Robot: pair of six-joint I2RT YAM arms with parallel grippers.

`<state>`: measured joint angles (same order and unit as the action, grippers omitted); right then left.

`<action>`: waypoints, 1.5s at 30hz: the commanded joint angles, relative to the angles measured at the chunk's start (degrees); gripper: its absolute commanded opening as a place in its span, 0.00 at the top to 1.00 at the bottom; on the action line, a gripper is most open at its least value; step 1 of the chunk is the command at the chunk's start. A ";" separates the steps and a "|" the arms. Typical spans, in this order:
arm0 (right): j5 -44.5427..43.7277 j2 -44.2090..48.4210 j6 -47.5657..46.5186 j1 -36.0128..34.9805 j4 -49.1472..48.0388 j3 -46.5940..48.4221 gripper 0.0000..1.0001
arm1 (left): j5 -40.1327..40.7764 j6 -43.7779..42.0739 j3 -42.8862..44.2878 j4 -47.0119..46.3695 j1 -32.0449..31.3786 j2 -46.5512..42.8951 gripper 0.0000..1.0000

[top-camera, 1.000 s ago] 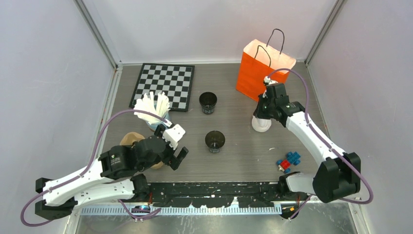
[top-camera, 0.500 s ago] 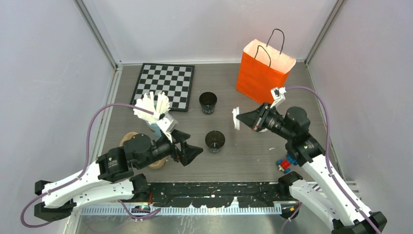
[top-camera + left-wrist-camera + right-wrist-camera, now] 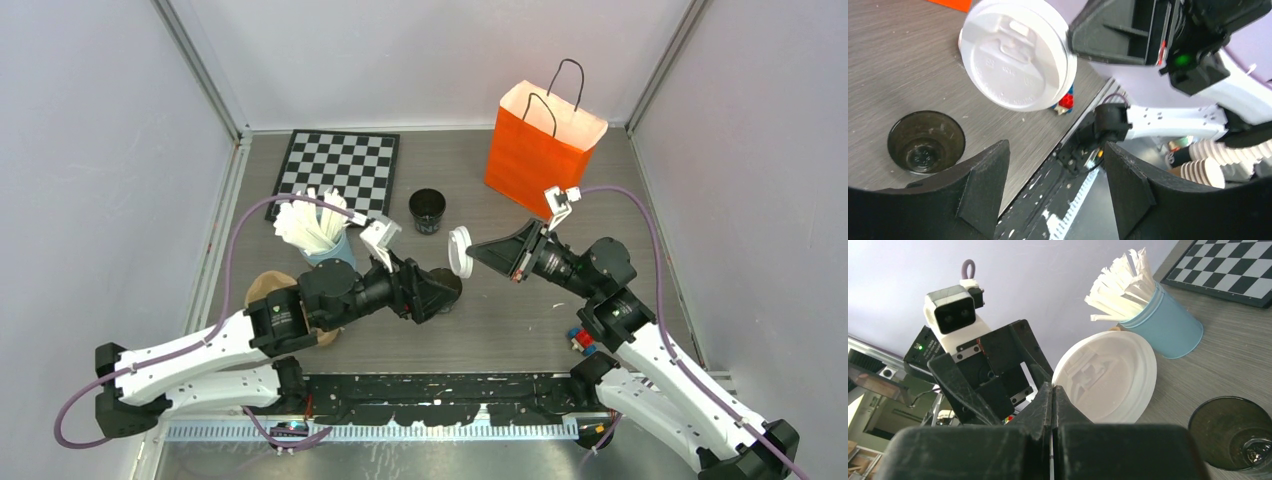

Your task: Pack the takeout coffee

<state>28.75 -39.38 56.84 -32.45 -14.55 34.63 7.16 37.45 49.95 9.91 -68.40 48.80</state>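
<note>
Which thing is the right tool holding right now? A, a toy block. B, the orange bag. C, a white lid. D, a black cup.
C: the right tool is shut on the rim of the white lid, held in the air near an open black cup.

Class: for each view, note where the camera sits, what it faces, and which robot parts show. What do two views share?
Top external: above and behind the bases, looking down on the table; left gripper and right gripper show.
Left wrist: on the left wrist, facing the white lid in the right gripper; own open fingers show.
Right wrist: on the right wrist, facing the left gripper; own shut fingers pinch the lid.
Shared: both wrist views show the lid.
</note>
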 commanded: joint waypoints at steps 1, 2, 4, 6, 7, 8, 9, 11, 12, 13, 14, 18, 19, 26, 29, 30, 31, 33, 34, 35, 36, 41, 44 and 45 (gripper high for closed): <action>0.48 1.35 0.44 -0.94 -4.60 -0.88 0.99 | 8.62 9.88 -0.06 -7.31 -0.09 -2.13 0.29; 0.40 1.48 0.06 -1.05 -4.55 -1.15 1.00 | 10.57 12.78 -1.43 -8.62 -0.15 -3.00 0.29; 0.40 1.58 -0.91 -1.21 -4.22 -1.53 1.00 | 12.55 17.33 -5.09 -14.13 -0.07 -5.37 0.31; 0.72 1.31 -1.79 -1.35 -4.26 -1.67 1.00 | 14.13 20.54 -8.05 -18.53 -0.13 -7.17 0.33; 0.98 1.01 -2.26 -1.43 -4.22 -1.61 1.00 | 14.93 21.53 -8.94 -19.48 -0.13 -7.67 0.33; 1.18 0.71 -2.87 -1.55 -4.21 -1.51 1.00 | 15.62 22.05 -9.07 -19.72 -0.10 -7.93 0.34; 1.21 0.34 -3.07 -1.56 -4.26 -1.50 1.00 | 15.91 21.74 -8.83 -19.58 -0.08 -7.82 0.34; 1.09 -0.27 -3.29 -1.70 -4.24 -1.30 1.00 | 15.22 17.78 -7.24 -18.08 -0.11 -7.23 0.34; 0.94 -0.60 -3.00 -1.68 -4.22 -1.13 1.00 | 14.53 14.40 -6.06 -16.27 -0.07 -6.93 0.33; 0.42 -0.88 -2.06 -1.76 -3.88 -0.81 1.00 | 13.64 8.76 -4.92 -13.30 -0.07 -6.69 0.30; -0.06 -1.08 -1.22 -1.72 -3.42 -0.53 1.00 | 12.80 4.51 -3.98 -11.25 -0.09 -6.49 0.28; 0.05 -0.95 0.49 -1.84 -2.77 0.27 1.00 | 6.84 -9.26 -2.13 -4.29 -0.12 -6.34 0.09; 0.40 -0.83 0.68 -1.90 -3.18 0.22 1.00 | 5.41 -11.81 -1.57 -2.43 -0.08 -6.34 0.03; 3.88 -1.15 4.38 -2.03 -7.97 -0.62 1.00 | 1.97 -23.16 1.82 4.39 -0.10 -5.56 0.00; 4.78 -1.14 5.77 -2.24 -9.14 -0.73 1.00 | 1.22 -23.43 2.42 4.78 -0.14 -4.76 0.00; 4.86 -1.21 5.99 -2.24 -9.37 -0.71 1.00 | -0.19 -23.39 2.21 3.92 -0.13 -4.50 0.00; 5.24 -1.39 6.33 -2.20 -9.80 -0.71 1.00 | -1.11 -23.35 2.03 3.29 -0.10 -4.16 0.00; 6.44 -1.93 7.46 -2.33 -11.55 -0.79 1.00 | -1.14 -23.22 1.84 2.07 -0.14 -3.32 0.00; 6.77 -2.20 8.14 -2.40 -12.61 -0.86 1.00 | -1.21 -23.38 1.82 1.62 -0.01 -3.08 0.00; 7.09 -2.39 8.57 -2.47 -13.02 -0.88 1.00 | -1.68 -23.40 1.77 0.93 0.24 -2.78 0.00; 7.25 -2.53 8.80 -2.50 -13.15 -0.81 1.00 | -3.03 -23.27 1.65 0.19 0.54 -2.63 0.00; 7.35 -2.29 9.10 -2.84 -13.35 -0.95 1.00 | -4.87 -22.78 2.45 -2.20 1.62 -1.36 0.00; 7.27 -2.29 9.33 -2.84 -13.64 -1.19 1.00 | -6.23 -22.12 3.65 -1.94 3.39 -0.10 0.00; 7.42 -2.33 9.60 -2.90 -13.86 -1.22 1.00 | -6.80 -21.67 3.76 -2.12 4.24 0.20 0.00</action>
<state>35.07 -42.02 65.17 -34.92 -24.43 32.99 3.31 15.79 50.61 11.75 -66.35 48.16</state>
